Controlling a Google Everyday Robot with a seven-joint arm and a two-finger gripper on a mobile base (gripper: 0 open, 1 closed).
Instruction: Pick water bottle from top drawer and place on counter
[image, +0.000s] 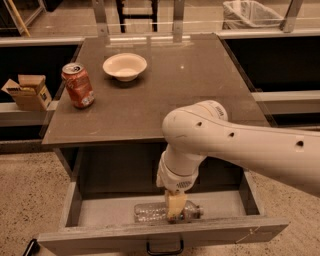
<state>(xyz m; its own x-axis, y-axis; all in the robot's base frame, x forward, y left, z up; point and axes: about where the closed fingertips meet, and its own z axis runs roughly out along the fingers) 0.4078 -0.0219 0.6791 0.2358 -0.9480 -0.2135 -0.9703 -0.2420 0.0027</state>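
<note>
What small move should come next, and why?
Probably take hold of the water bottle before lifting: the gripper is down inside the top drawer, over the middle of the bottle, which lies on its side on the drawer floor.

Gripper (175, 209) low (pointing down); arm (250, 145) bent

On worktop (200, 100): can (78, 85) at left edge, bowl (125, 66) behind and right of it. In top drawer (104, 212) below, in front: water bottle (148, 212) lying flat; end effector (175, 209) over its middle
</note>
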